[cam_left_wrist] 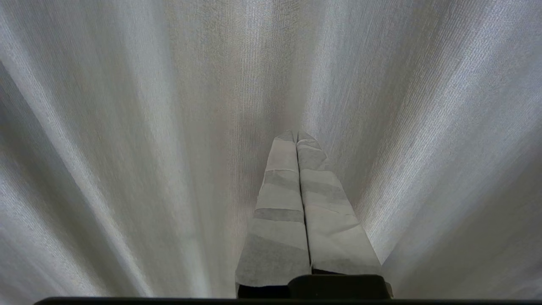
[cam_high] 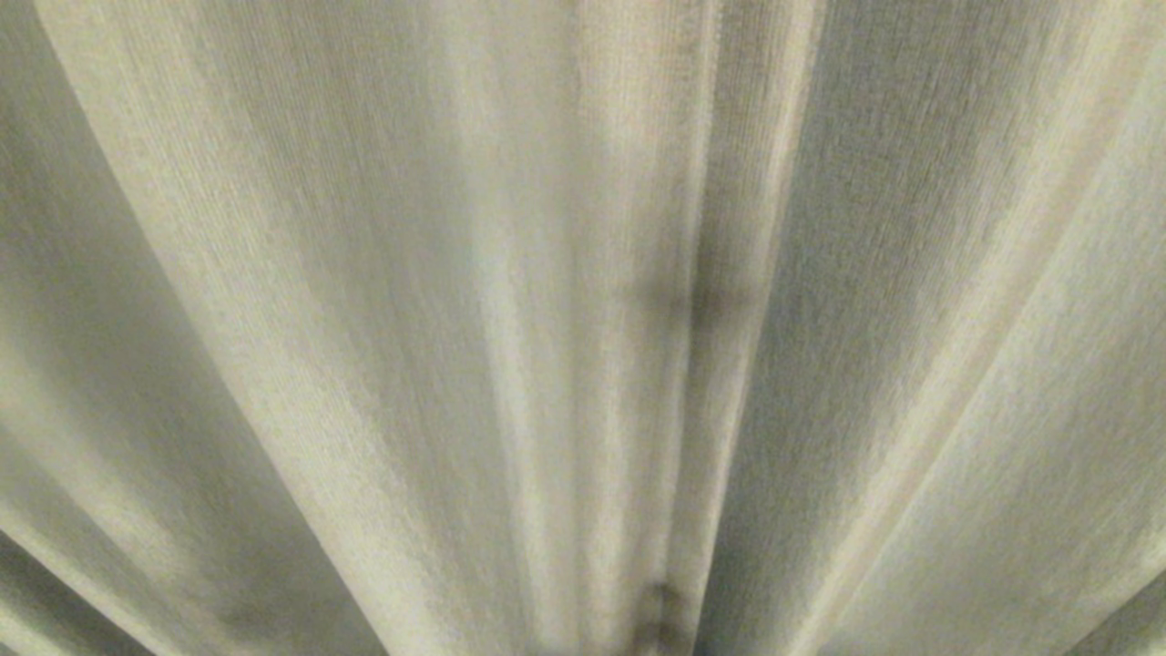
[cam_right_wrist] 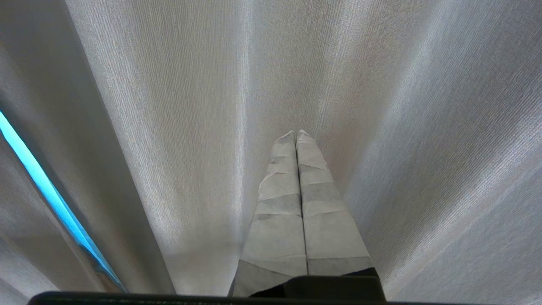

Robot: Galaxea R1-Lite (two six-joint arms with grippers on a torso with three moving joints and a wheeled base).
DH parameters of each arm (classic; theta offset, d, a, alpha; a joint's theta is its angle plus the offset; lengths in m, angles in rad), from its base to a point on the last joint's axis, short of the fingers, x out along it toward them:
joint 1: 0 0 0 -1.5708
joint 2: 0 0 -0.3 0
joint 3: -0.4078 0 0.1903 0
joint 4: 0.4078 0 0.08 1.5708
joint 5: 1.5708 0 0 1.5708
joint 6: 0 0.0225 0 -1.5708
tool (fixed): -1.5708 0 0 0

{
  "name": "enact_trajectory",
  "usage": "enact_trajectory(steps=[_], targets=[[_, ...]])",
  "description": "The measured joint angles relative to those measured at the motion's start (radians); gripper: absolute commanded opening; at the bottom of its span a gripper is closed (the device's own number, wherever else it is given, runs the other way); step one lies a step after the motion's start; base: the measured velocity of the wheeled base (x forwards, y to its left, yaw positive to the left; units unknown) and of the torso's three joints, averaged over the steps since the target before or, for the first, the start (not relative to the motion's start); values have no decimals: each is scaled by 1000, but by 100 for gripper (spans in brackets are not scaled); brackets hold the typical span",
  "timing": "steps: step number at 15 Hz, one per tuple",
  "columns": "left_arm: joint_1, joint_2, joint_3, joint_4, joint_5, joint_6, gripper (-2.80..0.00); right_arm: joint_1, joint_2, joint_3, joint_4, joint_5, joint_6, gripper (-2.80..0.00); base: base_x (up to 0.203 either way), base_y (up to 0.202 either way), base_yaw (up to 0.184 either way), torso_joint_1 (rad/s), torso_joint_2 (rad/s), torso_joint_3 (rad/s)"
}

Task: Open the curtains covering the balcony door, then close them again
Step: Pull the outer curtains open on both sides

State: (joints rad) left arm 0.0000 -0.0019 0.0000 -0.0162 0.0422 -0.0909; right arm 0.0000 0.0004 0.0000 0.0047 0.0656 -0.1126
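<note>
Fingertips of both grippers are pressed together with nothing between them: in the left wrist view the left gripper (cam_left_wrist: 297,134) shows two tape-wrapped fingers (cam_left_wrist: 279,199) meeting along a thin dark seam, and the right gripper (cam_right_wrist: 296,133) looks the same in the right wrist view, its wrapped fingers (cam_right_wrist: 324,212) flat against each other. Each pair points straight at the curtains (cam_left_wrist: 139,140), whose ribbed, pleated folds fan out around the tips on every side; whether the tips touch the cloth or stop just short of it cannot be told. Beyond the right gripper, well off to one side of it, a narrow bright blue slit (cam_right_wrist: 46,190) shows where two folds of the curtains (cam_right_wrist: 178,127) part; what lies behind the slit is too thin a strip to make out. From the head view nothing but the curtains (cam_high: 364,319) can be seen, filling the whole picture, with a darker vertical crease (cam_high: 692,301) near the middle. Neither arm appears there, and the balcony door is entirely hidden behind the fabric.
</note>
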Motion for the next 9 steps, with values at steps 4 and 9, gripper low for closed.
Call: enact_trajectory(steps=[4, 9], targets=[[0, 0, 0, 0, 0, 0, -280, 0, 0, 0, 0, -1, -3, -280, 0, 0, 0, 0, 0, 0], [0, 0, 0, 0, 1, 0, -280, 0, 0, 0, 0, 0, 0, -280, 0, 0, 0, 0, 0, 0]])
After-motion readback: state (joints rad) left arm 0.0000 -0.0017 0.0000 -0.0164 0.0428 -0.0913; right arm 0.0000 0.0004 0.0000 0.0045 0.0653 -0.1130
